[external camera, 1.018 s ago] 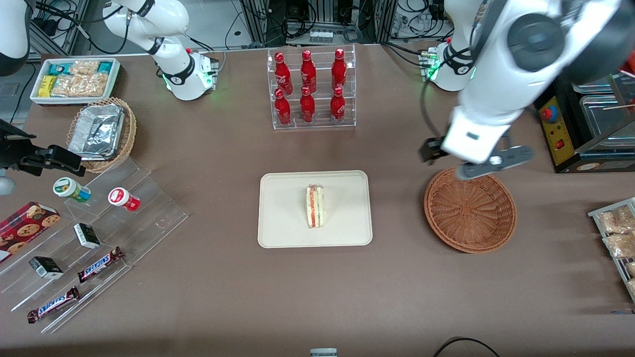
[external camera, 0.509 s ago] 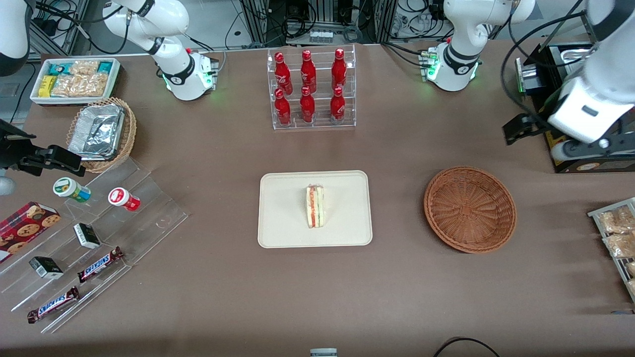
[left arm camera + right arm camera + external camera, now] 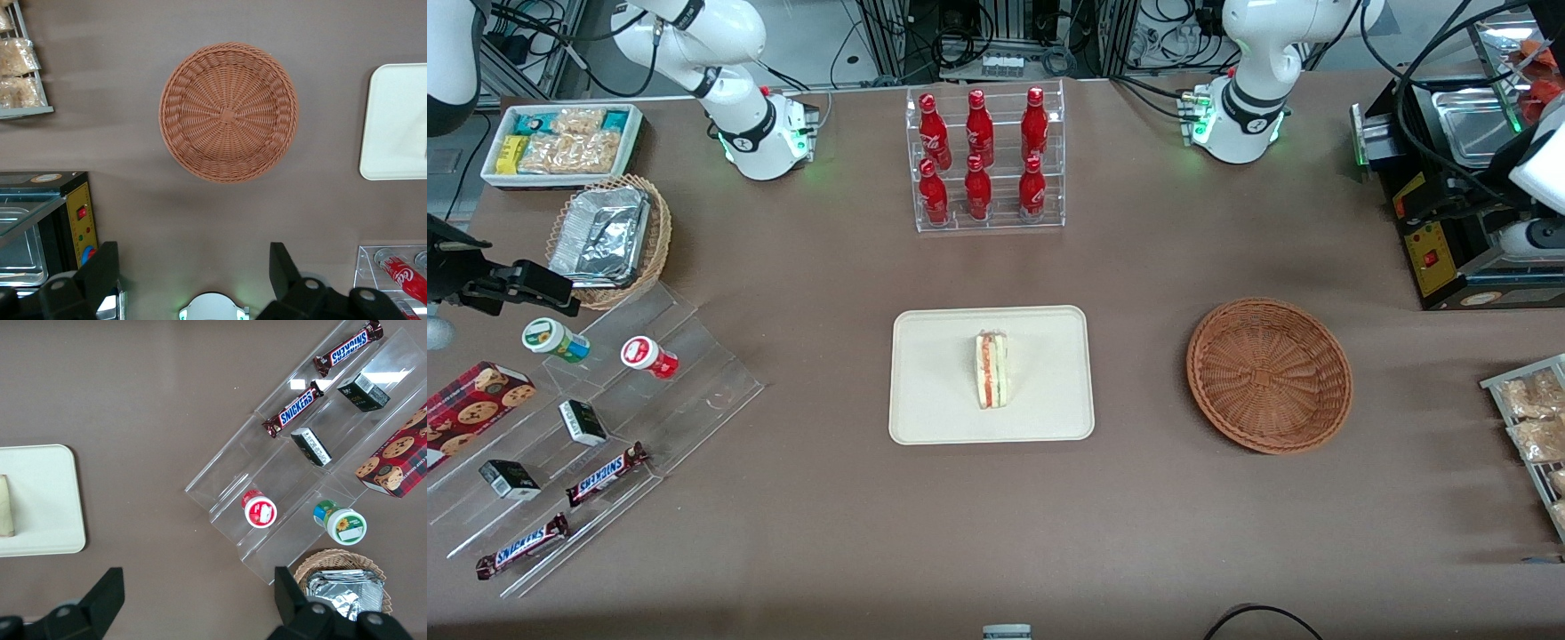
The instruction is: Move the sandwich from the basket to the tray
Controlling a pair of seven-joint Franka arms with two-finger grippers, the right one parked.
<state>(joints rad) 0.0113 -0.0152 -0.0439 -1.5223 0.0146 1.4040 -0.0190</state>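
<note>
The sandwich, a white bread wedge with red and green filling, lies on the cream tray at the table's middle. Its edge also shows in the right wrist view, on the tray. The reddish-brown wicker basket stands empty beside the tray, toward the working arm's end. My left gripper is open and empty, held high above the table. In the left wrist view the basket and a tray corner lie well below it. In the front view only part of the left arm shows at the edge.
A clear rack of red bottles stands farther from the front camera than the tray. A black machine with a red button and a snack rack are at the working arm's end. Acrylic steps with snacks and a foil basket are at the parked arm's end.
My left arm has moved from above the basket's rim toward the working arm's end of the table, almost out of the front view. The sandwich, tray and basket have not moved.
</note>
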